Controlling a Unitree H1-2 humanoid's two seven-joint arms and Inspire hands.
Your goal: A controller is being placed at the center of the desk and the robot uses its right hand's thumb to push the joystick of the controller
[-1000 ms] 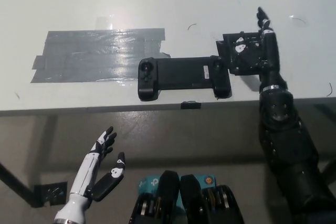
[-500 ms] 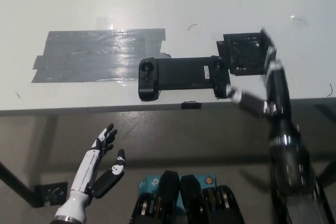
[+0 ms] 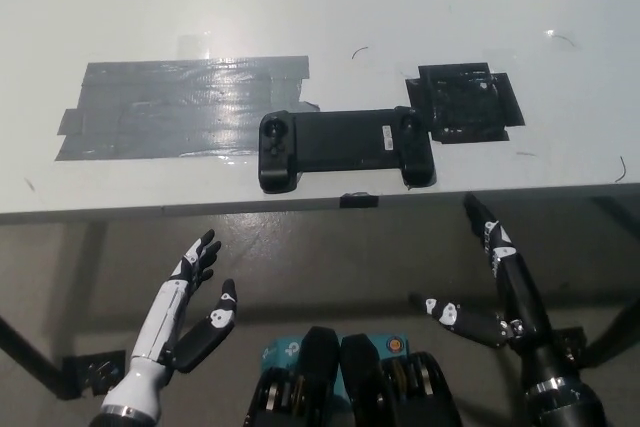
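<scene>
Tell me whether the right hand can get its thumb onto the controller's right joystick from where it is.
No: the right hand hangs open below the desk edge, and that edge lies between it and the joystick on the controller.

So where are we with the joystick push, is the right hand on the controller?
The controller lies on the desk near its front edge, so placement looks done. The right hand is off it, open below the desk edge, touching nothing. The left hand rests open at lower left. Whether the joystick was pushed can't be told; no thumb is on it.

White desk [image 3: 330,7] bears controller [image 3: 345,145], grey tape [image 3: 180,107], black patch [image 3: 465,104].
</scene>
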